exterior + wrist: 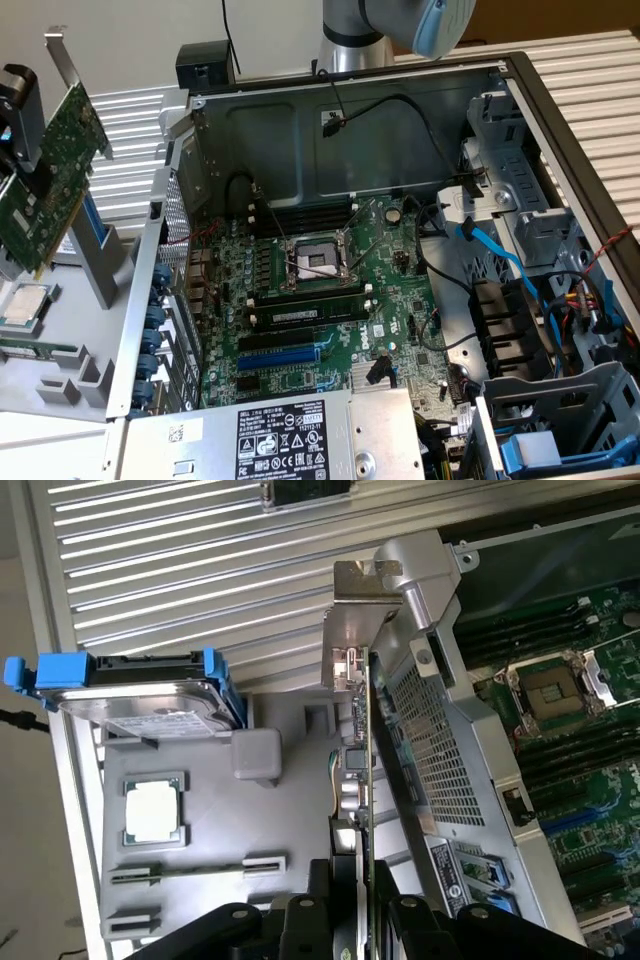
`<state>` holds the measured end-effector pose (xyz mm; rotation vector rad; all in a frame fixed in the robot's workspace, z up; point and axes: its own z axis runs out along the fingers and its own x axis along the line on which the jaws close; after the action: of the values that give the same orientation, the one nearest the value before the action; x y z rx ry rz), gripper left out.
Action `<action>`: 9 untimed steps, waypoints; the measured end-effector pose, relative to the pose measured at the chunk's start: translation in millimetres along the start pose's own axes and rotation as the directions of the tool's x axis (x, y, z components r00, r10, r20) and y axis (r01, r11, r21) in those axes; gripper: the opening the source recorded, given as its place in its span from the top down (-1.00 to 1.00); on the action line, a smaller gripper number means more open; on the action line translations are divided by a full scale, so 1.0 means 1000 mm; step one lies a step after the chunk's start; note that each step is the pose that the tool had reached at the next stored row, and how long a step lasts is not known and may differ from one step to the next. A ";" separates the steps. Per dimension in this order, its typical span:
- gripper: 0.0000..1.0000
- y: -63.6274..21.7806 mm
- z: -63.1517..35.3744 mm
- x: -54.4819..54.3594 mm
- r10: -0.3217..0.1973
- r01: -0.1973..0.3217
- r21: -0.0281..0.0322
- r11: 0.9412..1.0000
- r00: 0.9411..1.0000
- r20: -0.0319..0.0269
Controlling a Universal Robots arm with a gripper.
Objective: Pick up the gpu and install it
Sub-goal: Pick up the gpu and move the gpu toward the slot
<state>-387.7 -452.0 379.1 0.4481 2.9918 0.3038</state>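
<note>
In the exterior view, my gripper (25, 150), at the exterior view's left, is clamped on the gpu (50, 190). The card hangs tilted, bracket end up, outside the open case (350, 130), and the motherboard (400, 290) lies toward the exterior view's right. In the wrist view, the card runs edge-on straight out from my grip, beside the case's perforated wall (430, 740).

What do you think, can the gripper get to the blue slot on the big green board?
Probably yes. The gripper, shut on the gpu, hangs outside the case, but the case is open and nothing covers the blue slot.
</note>
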 end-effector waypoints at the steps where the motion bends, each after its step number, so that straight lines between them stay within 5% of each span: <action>1: 0.46 0.0003 -0.0010 0.000 0.001 -0.001 0.002 1.000 1.000 -0.004; 5: 0.46 0.0004 -0.0018 0.000 0.009 -0.008 0.017 1.000 0.999 -0.043; 9: 0.46 0.0006 -0.0029 0.000 0.012 -0.011 0.023 1.000 0.998 -0.059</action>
<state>-387.7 -452.0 382.1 0.4667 3.0541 0.2899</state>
